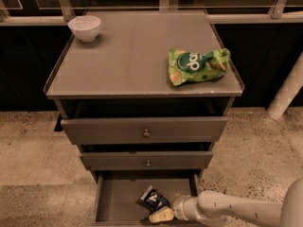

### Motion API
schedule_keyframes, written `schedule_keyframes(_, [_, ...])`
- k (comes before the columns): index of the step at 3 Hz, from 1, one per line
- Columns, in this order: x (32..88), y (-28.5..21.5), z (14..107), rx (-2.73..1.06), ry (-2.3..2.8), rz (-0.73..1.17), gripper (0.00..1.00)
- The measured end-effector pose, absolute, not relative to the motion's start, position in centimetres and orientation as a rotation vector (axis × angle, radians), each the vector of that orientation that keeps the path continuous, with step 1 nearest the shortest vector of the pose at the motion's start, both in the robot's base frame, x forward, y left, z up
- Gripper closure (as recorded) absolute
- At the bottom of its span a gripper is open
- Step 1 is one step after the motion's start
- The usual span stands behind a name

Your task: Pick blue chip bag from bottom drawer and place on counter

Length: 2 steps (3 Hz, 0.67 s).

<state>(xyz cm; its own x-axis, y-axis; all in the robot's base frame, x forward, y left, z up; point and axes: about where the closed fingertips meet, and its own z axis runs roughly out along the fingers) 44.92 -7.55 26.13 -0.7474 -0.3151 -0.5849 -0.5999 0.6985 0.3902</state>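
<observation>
- The lowest, deepest grey box drawer, the bottom drawer, is pulled open.
- The small, wrinkled dark blue foil chip bag lies on the bottom drawer's floor, towards its front right.
- The gripper is inside the bottom drawer at its front right, just beside the blue chip bag's lower edge. Contact cannot be confirmed, and it cannot be told whether the jaws are spread or closed.
- The white robot arm enters the bottom drawer from the right.
- The flat grey rimmed counter is above the bottom drawer and carries a green snack bag and a white round bowl.
</observation>
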Motion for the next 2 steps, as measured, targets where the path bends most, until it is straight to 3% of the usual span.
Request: schedule_keyframes(2, [47.0, -5.1, 20.2, -0.658, 2.444, 0.822, 0.00])
